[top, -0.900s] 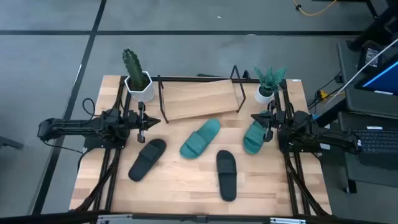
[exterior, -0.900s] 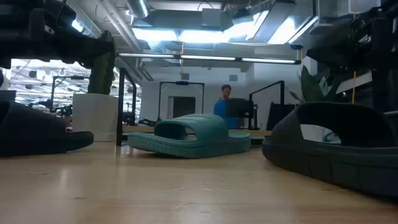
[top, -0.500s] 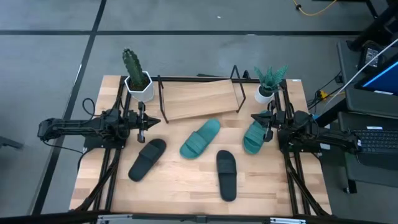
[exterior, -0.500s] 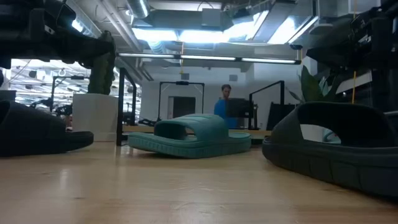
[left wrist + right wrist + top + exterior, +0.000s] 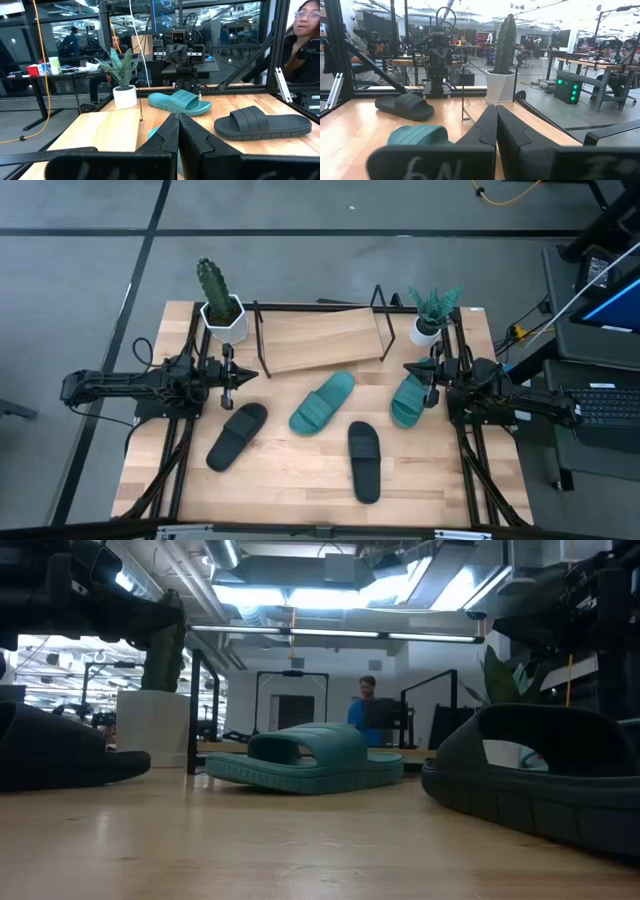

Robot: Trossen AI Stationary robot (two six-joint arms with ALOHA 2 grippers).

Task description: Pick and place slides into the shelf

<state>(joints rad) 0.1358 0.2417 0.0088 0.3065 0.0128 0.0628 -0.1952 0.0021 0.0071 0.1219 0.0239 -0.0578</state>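
Mid-table, teal slide (image 5: 322,403) lies diagonally, heel toward shelf (image 5: 320,338).

shelf (image 5: 322,338) sits at the back between the cactus pot (image 5: 222,317) on the left and a small plant (image 5: 428,327) on the right, four slides (image 5: 322,403) scattered in front.

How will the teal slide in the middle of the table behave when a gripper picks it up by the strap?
The middle teal slide looks thick and moulded, so it probably stays fairly stiff and light. Held by its wide arched strap, it may tilt, since the sole runs out long to one side. It lies flat on the table, so a push should slide it, not roll it.
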